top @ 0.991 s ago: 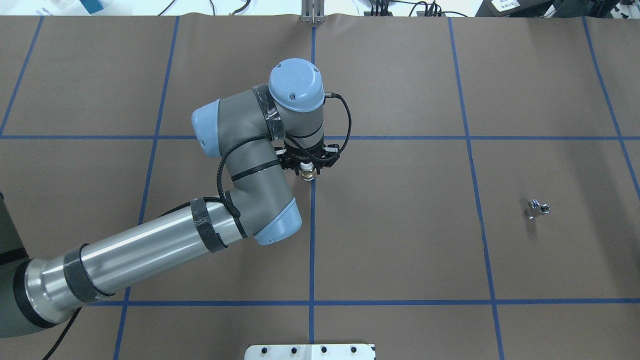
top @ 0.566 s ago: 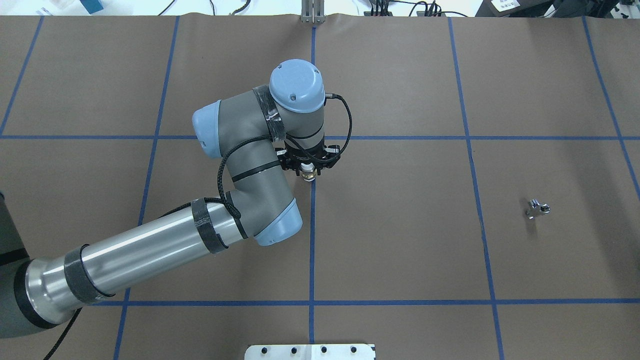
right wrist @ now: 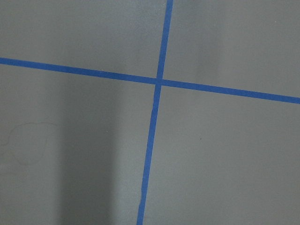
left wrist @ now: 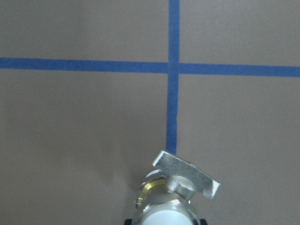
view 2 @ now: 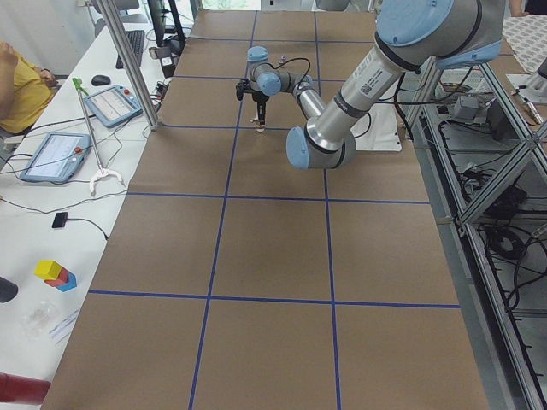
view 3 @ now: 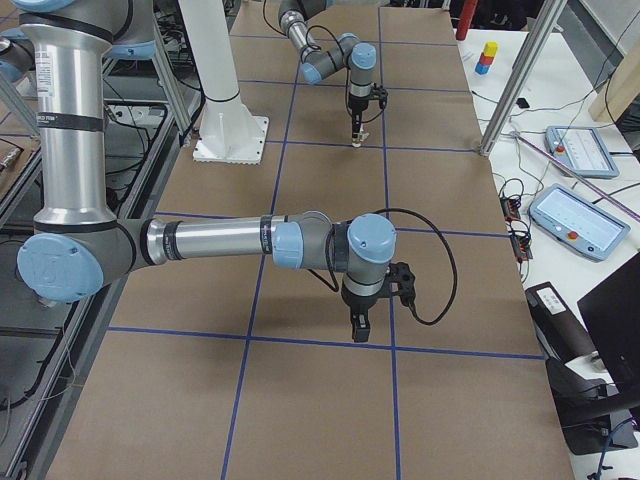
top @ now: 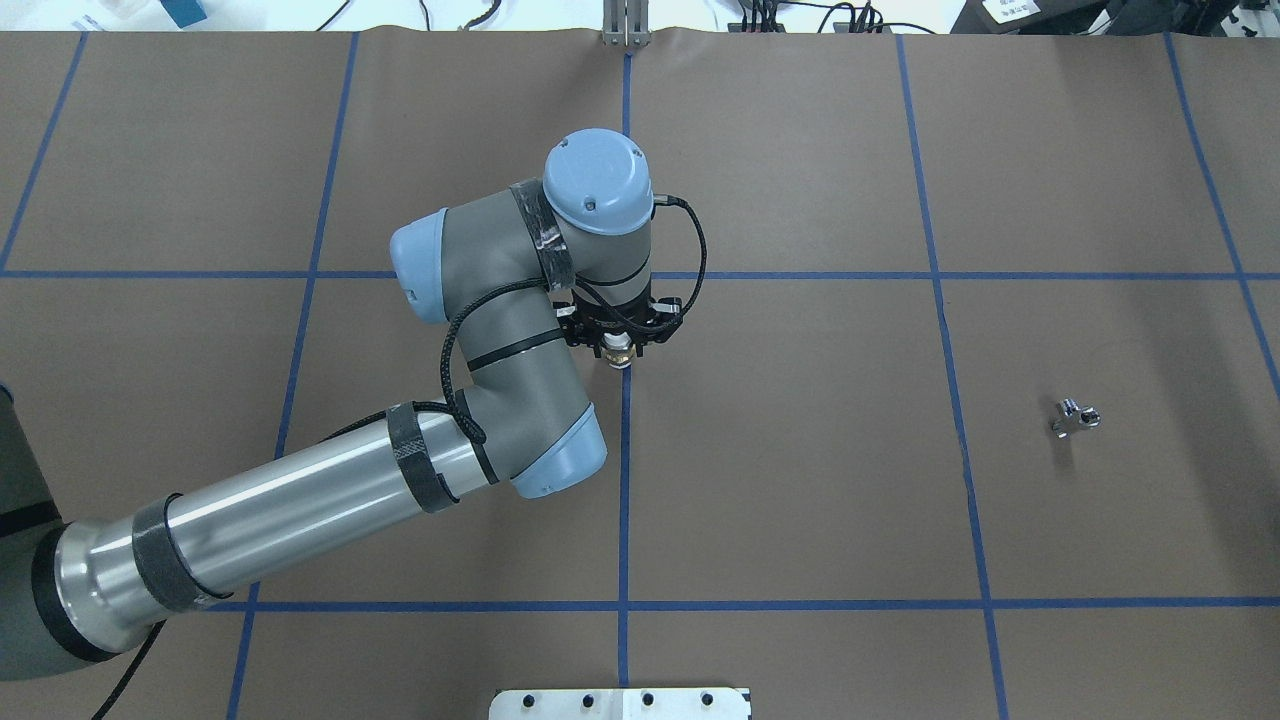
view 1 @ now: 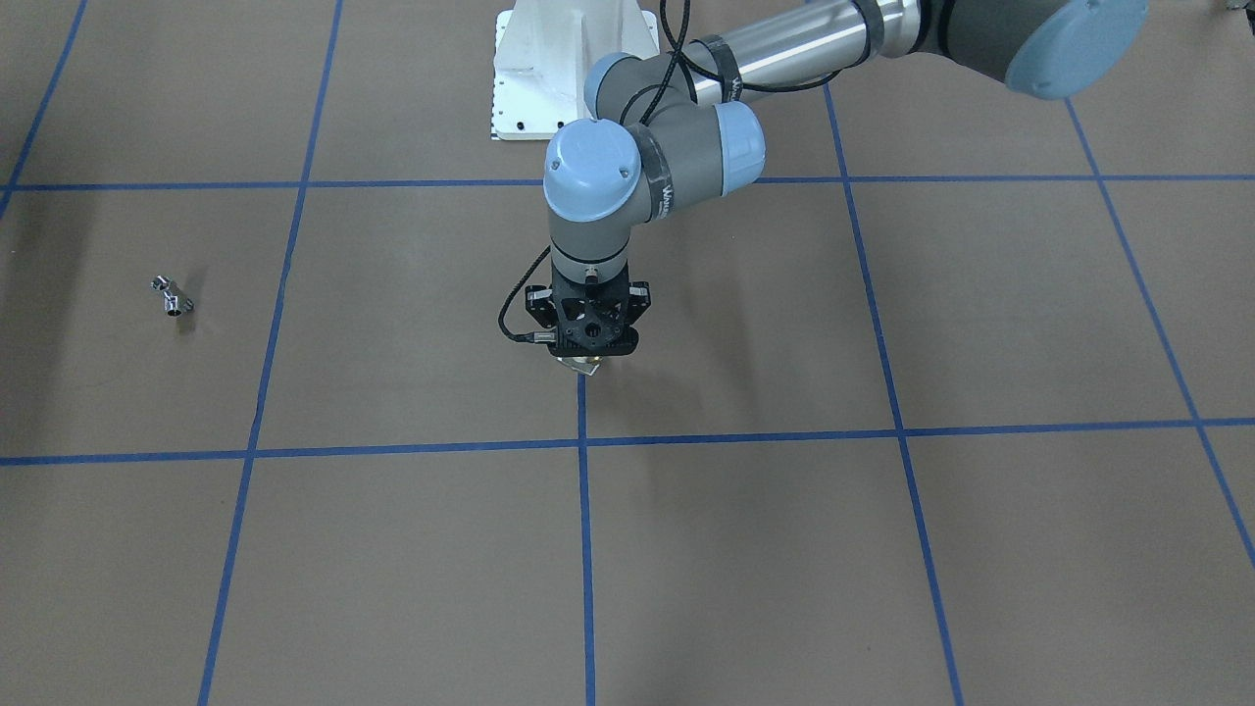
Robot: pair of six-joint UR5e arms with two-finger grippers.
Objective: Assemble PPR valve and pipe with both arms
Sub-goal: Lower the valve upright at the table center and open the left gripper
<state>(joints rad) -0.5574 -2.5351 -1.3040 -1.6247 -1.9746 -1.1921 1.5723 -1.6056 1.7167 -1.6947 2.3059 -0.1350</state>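
- Black two-finger left gripper (top: 620,341) is clamped on the white-collared brass PPR valve (left wrist: 169,206), above a blue tape line (top: 624,480).
- Tiny bent chrome pipe (top: 1075,417) lies well apart.
- Right gripper (view 3: 360,328): empty; can't tell whether it's open or closed.

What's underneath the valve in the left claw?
Brown table cover and a blue tape line, below the valve in the left claw. The spot directly beneath it is hidden.

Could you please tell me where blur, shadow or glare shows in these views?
Left wrist view: the PPR valve is soft, the tape lines crisper. Right wrist view: a broad shadow band darkens the table cover at left. Overhead view: glare streaks the left arm along its silver tube, and the pipe glints.
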